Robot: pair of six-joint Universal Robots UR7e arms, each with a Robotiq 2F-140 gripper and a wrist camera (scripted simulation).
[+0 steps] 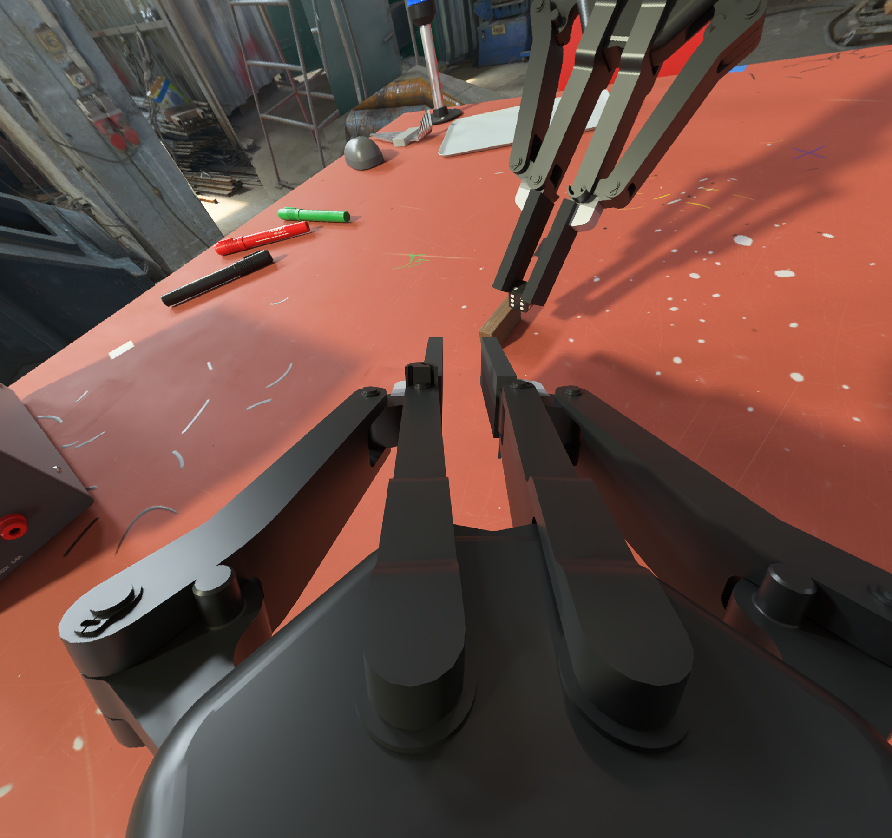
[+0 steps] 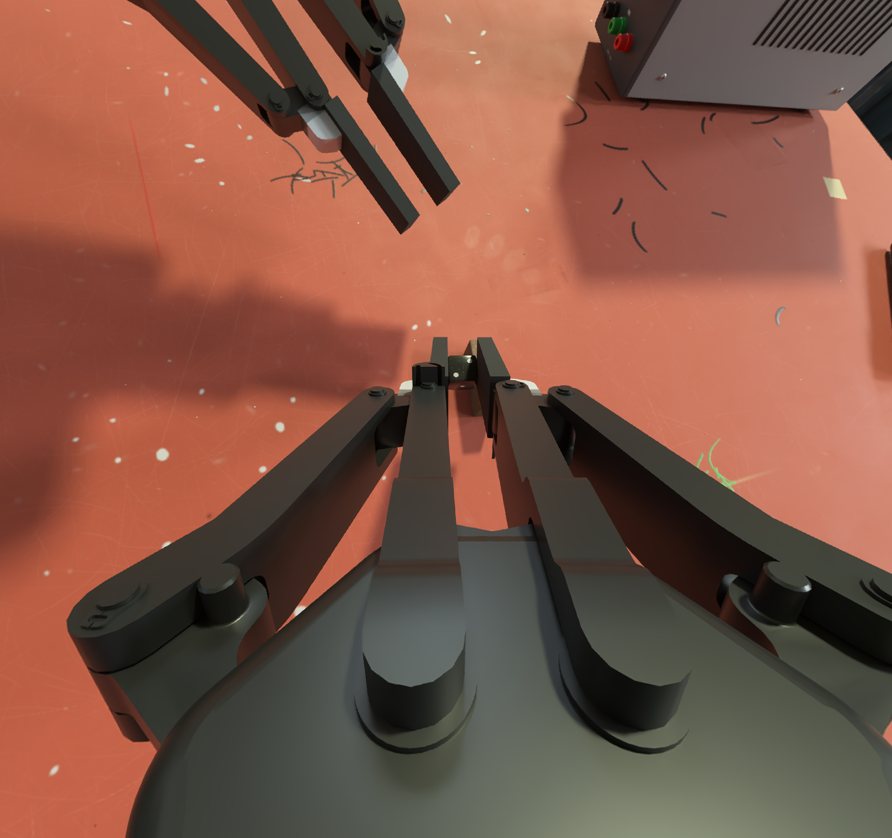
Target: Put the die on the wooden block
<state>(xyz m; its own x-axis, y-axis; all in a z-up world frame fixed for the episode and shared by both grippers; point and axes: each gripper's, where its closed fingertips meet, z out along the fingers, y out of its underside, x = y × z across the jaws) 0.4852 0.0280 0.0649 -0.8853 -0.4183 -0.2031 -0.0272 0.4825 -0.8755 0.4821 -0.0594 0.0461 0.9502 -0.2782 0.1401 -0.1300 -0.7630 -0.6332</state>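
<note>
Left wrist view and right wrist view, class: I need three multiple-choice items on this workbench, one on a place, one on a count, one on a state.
1. Where is the die?
A. Between the right gripper's fingers, just over the wooden block
B. On the white tray
C. Beside the grey box

2. How many marker pens lie on the table?
A. One
B. Two
C. Three

3. What state is the left gripper in?
A. Shut on a pen
B. Nearly closed, holding nothing
C. Holding the block

Answers: 1 A, the right gripper is shut on the die at the block's far end. 2 C, the green pen, red pen and black pen lie together. 3 B, only table shows in its narrow gap.
</note>
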